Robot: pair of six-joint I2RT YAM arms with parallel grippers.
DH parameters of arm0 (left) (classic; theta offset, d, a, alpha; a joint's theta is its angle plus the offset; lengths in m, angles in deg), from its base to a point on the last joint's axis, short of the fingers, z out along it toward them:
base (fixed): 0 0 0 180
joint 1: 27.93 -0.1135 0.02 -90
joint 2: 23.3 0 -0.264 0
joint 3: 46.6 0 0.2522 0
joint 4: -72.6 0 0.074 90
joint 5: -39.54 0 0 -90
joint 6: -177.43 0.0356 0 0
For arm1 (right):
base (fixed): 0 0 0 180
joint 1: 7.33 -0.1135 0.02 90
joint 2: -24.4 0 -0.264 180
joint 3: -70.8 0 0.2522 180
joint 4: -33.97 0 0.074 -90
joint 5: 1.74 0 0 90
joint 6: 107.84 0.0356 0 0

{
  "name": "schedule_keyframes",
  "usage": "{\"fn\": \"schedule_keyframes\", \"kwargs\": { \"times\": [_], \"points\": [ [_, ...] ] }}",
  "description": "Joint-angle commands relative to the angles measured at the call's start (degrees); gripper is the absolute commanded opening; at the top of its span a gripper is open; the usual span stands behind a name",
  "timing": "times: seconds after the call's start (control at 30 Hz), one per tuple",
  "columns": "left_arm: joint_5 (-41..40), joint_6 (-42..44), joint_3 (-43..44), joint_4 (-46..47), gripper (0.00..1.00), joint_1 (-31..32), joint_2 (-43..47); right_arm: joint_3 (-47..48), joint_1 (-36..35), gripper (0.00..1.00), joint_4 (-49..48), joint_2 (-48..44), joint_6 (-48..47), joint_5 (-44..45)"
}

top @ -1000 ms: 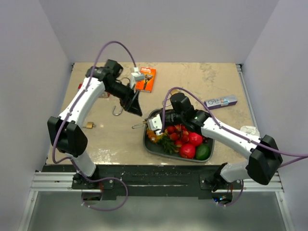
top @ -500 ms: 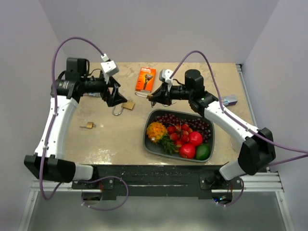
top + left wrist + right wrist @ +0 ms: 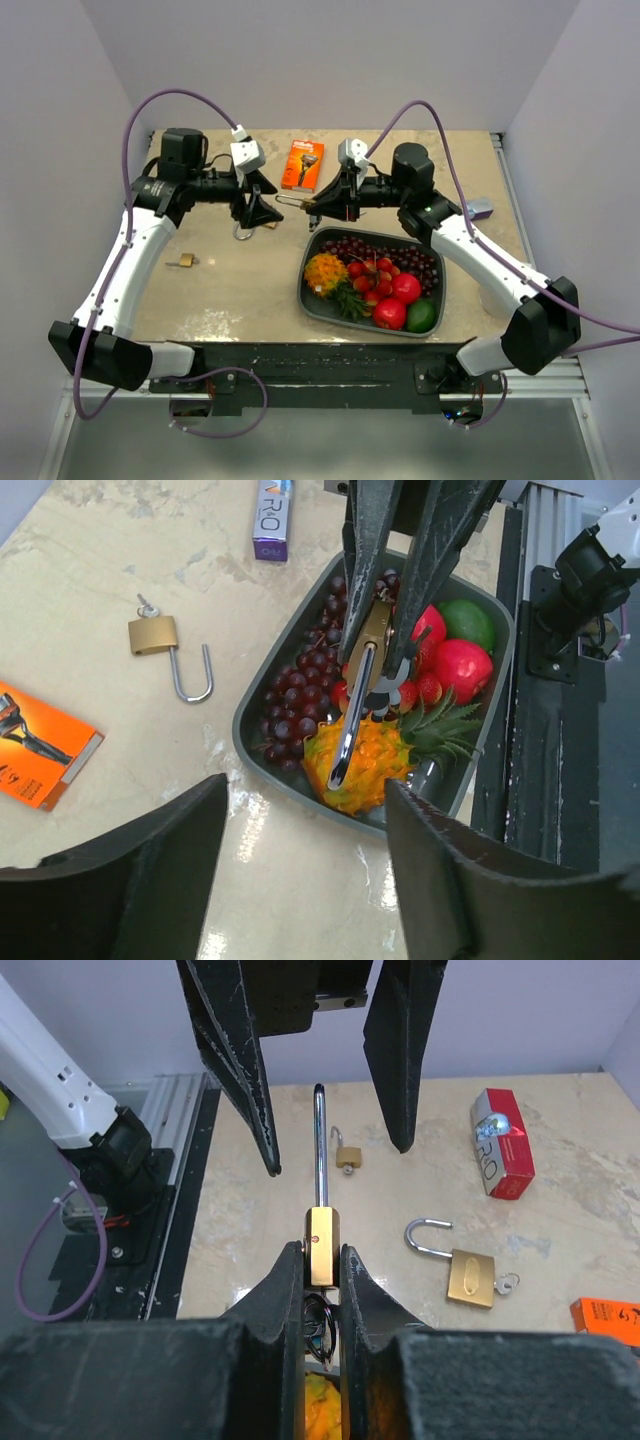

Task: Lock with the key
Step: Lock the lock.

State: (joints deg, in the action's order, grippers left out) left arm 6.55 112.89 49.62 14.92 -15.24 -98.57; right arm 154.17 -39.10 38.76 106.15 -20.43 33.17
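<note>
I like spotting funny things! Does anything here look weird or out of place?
Yes. An open padlock lies on the table, shackle popped up, with a key in its end. The right gripper holds a second padlock in the air, its long shackle poking straight out. Nothing looks spilled or broken.

Right gripper (image 3: pixel 321 1265): fingers clamped on the body of a brass padlock (image 3: pixel 322 1235), its shackle (image 3: pixel 319 1145) seen edge-on as a thin steel bar pointing left.

Left gripper (image 3: pixel 336 1156): faced from the right, black fingers spread wide, one on either side of the shackle tip, not touching it.

Noted on the table (image 3: pixel 260 1250):
- small padlock (image 3: pixel 347 1154), farther left
- large padlock (image 3: pixel 468 1275), shackle released, key (image 3: pixel 506 1282) at its base
- red box (image 3: pixel 500 1142), far left
- corner of an orange box (image 3: pixel 608 1321)

Rail (image 3: pixel 170 1160) and purple cable (image 3: pixel 40 1260) seen at the near edge.
</note>
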Motion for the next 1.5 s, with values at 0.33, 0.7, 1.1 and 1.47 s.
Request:
{"fn": "schedule_keyframes", "kwargs": {
  "times": [0.33, 0.7, 1.1, 1.47],
  "points": [
    [2.31, 2.58, -0.01, 0.06, 0.43, 4.36, 1.18, 1.85, -0.84, 0.00, 2.47, -1.51, -4.35, 0.60],
    [4.16, 0.57, 0.78, -0.29, 0.00, 5.33, -0.94, 2.12, -1.19, 0.00, 3.79, -1.51, -6.55, -0.37],
    [1.26, -1.99, -0.89, 5.60, 0.00, 7.70, -1.02, 3.70, -1.63, 0.00, 1.42, 1.12, -1.02, -6.34],
    [1.79, -3.22, -3.79, 9.38, 0.00, 10.86, -1.82, 6.77, -2.16, 0.00, 1.41, 2.97, -1.01, -9.86]
  ]
}}
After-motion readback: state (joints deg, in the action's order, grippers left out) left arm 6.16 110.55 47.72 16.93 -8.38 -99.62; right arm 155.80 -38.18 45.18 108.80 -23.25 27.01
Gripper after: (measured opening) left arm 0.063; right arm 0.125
